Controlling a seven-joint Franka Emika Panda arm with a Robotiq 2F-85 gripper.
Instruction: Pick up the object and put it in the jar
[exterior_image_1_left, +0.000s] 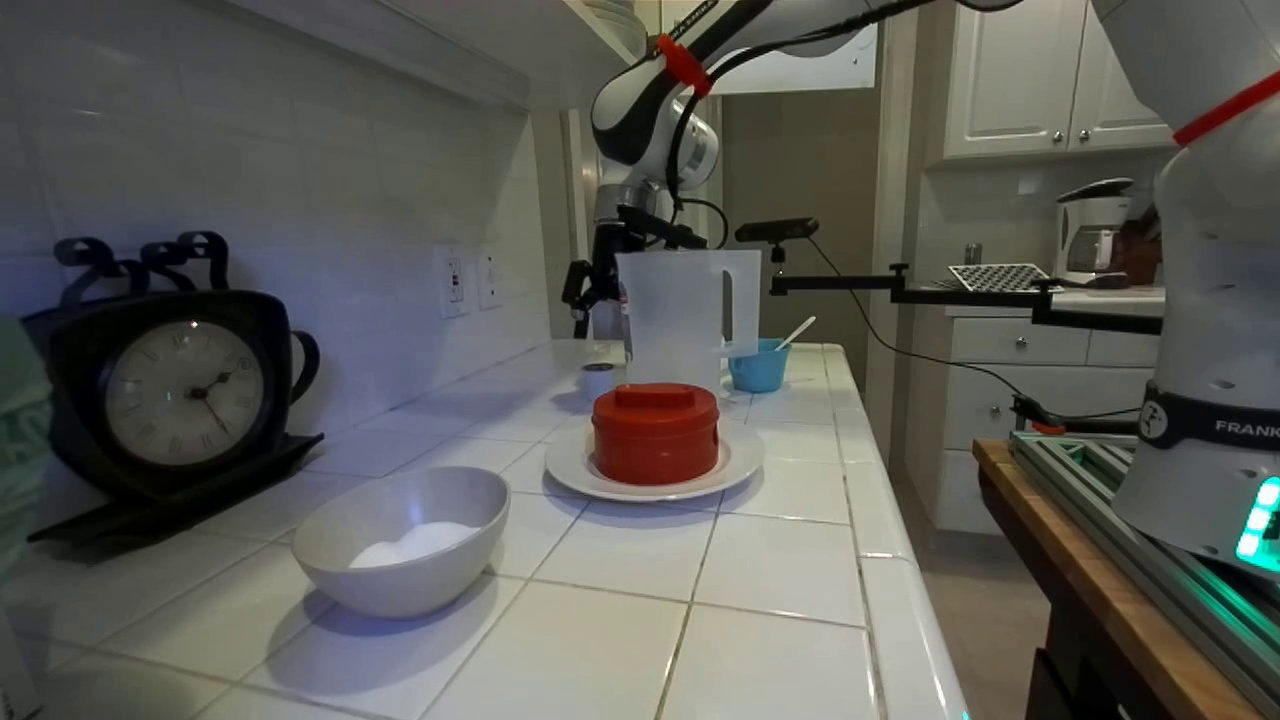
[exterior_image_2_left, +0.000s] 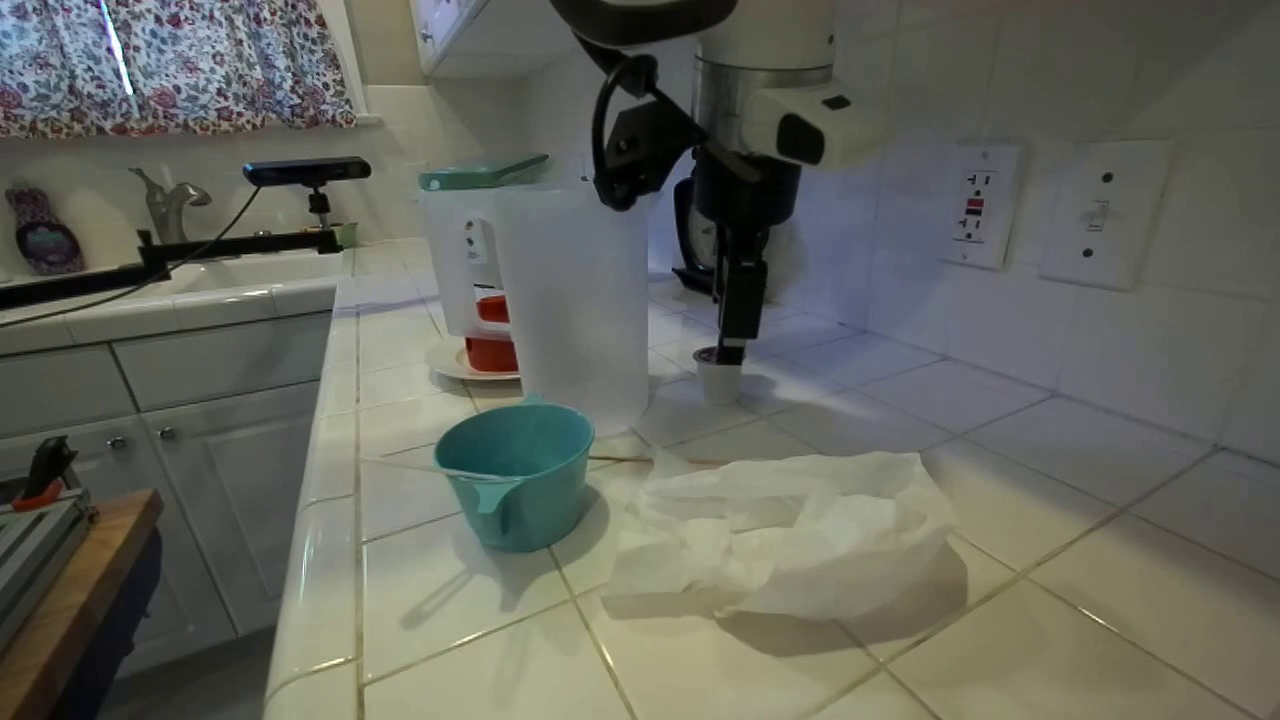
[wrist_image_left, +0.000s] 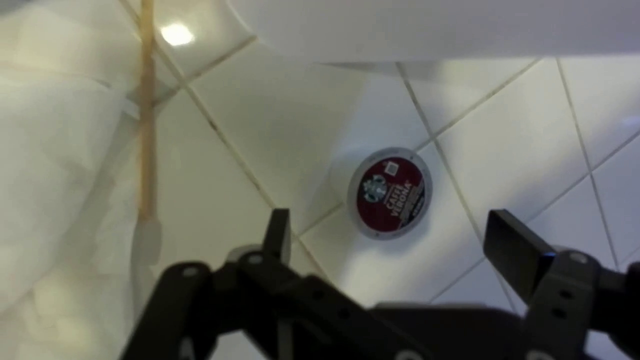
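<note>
Coffee pod (wrist_image_left: 390, 194) near jug (exterior_image_2_left: 585, 300), bare counter (wrist_image_left: 355, 107) between; jaws spread beside jug; jug mostly cut off in wrist view.

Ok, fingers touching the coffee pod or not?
Apart. In the wrist view the fingers stand open on either side of the coffee pod, with tile showing between it and each one.

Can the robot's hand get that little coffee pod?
Probably yes: the gripper is open, and nothing shows between it and the coffee pod. The jug stands to one side, not over the pod.
</note>
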